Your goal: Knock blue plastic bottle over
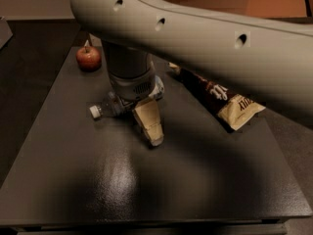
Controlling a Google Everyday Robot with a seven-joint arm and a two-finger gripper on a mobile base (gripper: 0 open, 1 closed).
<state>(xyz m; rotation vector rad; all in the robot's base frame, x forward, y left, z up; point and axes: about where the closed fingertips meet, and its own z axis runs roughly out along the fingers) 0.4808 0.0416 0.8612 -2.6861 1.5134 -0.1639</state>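
Observation:
The blue plastic bottle (106, 107) lies on its side on the dark table (161, 185), its white cap (94, 112) pointing left; the arm hides most of its body and label. My gripper (150, 129) hangs from the grey wrist just in front of and to the right of the bottle, its tan fingers (149, 121) pointing down at the table, wide apart. It holds nothing that I can see.
A red apple (88, 58) stands at the far left of the table. A dark snack bag (222, 98) with a tan end lies at the right. The large grey arm (205, 38) spans the top of the view.

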